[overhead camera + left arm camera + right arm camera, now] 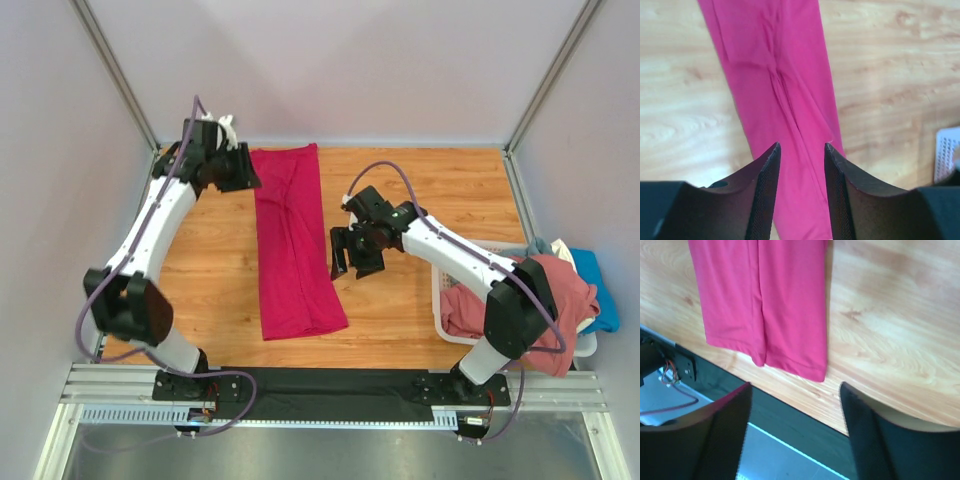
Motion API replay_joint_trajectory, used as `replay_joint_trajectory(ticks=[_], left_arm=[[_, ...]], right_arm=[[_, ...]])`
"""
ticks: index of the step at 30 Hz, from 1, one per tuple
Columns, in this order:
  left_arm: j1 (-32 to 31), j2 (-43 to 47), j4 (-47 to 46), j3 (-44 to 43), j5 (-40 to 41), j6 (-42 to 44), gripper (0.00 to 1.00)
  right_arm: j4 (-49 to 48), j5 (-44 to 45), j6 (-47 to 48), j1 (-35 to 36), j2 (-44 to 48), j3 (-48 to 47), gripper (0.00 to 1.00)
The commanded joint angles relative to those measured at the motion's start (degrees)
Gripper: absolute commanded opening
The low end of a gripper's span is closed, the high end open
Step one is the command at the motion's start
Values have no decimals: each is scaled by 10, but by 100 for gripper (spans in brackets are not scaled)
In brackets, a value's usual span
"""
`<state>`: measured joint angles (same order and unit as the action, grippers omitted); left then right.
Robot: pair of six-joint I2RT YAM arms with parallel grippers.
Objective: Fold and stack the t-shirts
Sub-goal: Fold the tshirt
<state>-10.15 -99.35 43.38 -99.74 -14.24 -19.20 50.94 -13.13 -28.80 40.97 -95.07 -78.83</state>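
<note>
1. The magenta shirt (pixel 292 245) is lying flat on the table (pixel 430 180). It is already folded lengthwise into a long narrow strip, running from the far edge toward the near edge between the two arms. A twisted crease is running down its middle.
2. The cloth is looking thin, light and limp. It will probably be sagging wherever it is not supported and sliding easily over the smooth wood. If only the top layer is pinched, the layers are likely to be slipping apart.
3. The best hold, as I judge it, is at the two corners of one short end, pinching through every layer. That end can then be carried over the other.
4. The left gripper (pixel 233 168) is hovering just beside the strip's far end, on its left side. Its jaws are standing partly apart and gripping nothing; the shirt is showing through the gap below them.
5. The right gripper (pixel 357 255) is hanging near the strip's right edge, about halfway along and apart from the cloth. Its jaws are standing wide and empty.
6. Further right, the basket (pixel 437 290) is sitting at the table's right edge. It is holding a pink shirt (pixel 565 285), a blue shirt (pixel 598 295) and a whitish shirt (pixel 562 252), all heaped unfolded and spilling over the rim.
</note>
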Motion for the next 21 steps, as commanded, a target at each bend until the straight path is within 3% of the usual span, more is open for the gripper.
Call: replay_joint_trajectory(ticks=[1, 4, 9, 17, 21], left_arm=[[-3, 96, 25, 199, -11, -23, 47], [-5, 219, 17, 351, -39, -67, 47], [-24, 323, -17, 563, -81, -194, 47], [-41, 384, 0, 664, -60, -268, 50], [-51, 391, -20, 713, -61, -301, 50]], right_arm=[[-43, -94, 40, -16, 36, 87, 68], [-97, -149, 31, -34, 61, 153, 63], [-152, -200, 21, -54, 48, 202, 63], [-198, -235, 22, -70, -7, 257, 61], [-236, -258, 12, -69, -35, 279, 51]])
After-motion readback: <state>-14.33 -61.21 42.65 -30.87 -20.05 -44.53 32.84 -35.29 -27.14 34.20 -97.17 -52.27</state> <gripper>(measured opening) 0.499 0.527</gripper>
